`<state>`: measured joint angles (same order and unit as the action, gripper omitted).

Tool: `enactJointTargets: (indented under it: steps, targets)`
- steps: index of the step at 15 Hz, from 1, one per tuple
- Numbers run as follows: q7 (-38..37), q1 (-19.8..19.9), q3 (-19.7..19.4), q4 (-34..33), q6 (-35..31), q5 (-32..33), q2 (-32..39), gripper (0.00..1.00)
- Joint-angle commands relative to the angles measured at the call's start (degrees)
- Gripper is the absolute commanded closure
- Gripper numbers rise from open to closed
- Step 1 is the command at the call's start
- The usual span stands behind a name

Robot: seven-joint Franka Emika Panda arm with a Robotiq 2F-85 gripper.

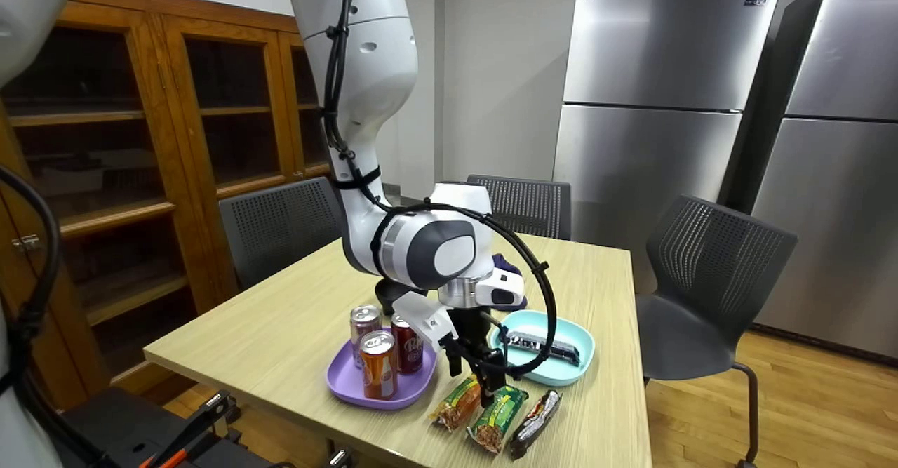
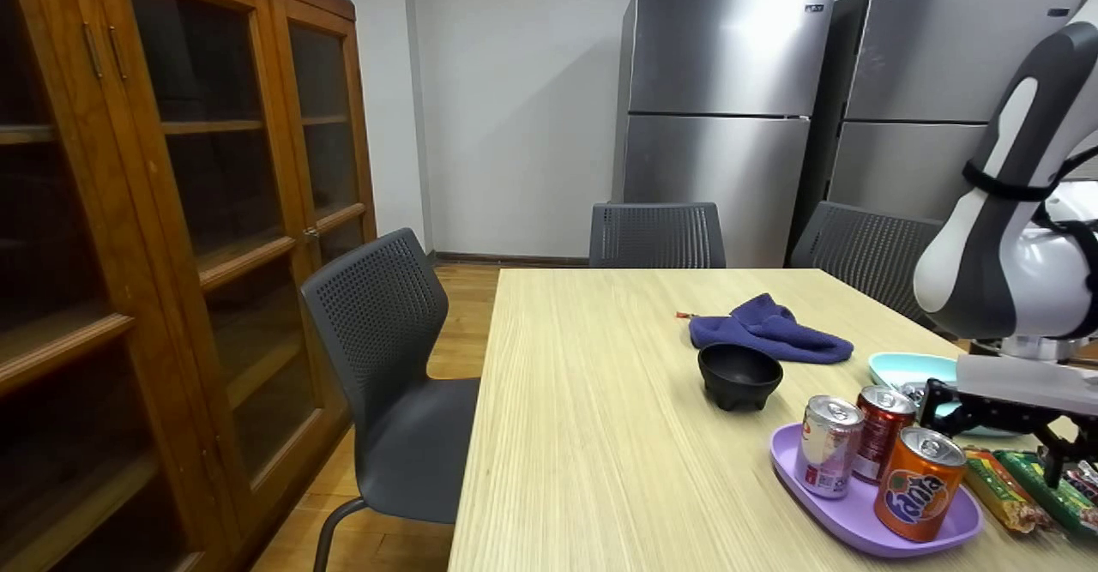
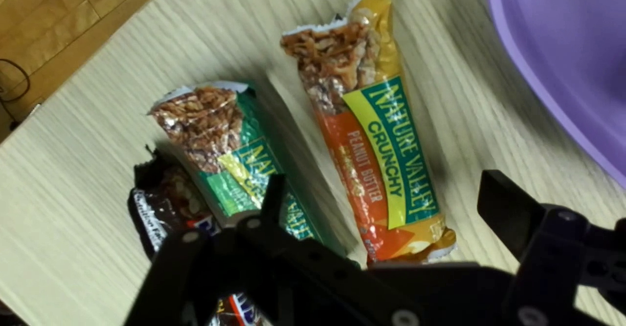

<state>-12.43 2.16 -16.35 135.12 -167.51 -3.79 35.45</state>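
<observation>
Your black two-finger gripper (image 3: 384,186) stands spread, grasping nothing. Wrist view: the orange-and-yellow, long, shiny-wrapped granola bar (image 3: 369,145) lies mid-frame, between the fingertips as seen there. The frame-left fingertip overlaps the green shiny-wrapped granola bar (image 3: 234,155) (touching or above, can't tell). Suggest you narrow the jaws slightly before any lowering, so that finger drops into the gap between bars; then close gently, since the contents probably crumble.
</observation>
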Motion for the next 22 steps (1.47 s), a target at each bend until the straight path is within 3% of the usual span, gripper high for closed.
enactJointTargets:
  steps: [1,10,12,19,22]
  targets:
    - [1.8,2.3,2.5,-1.2,0.2,-0.3,0.2,0.00]
    - [2.1,5.3,4.8,-2.9,1.0,-1.0,1.4,0.00]
    - [2.2,5.7,5.0,-2.9,0.8,-1.1,1.4,0.26]
    - [2.3,6.1,5.0,-2.5,0.3,-1.1,0.3,0.80]
    - [2.8,6.8,5.5,-2.1,0.4,-1.4,-1.3,0.83]
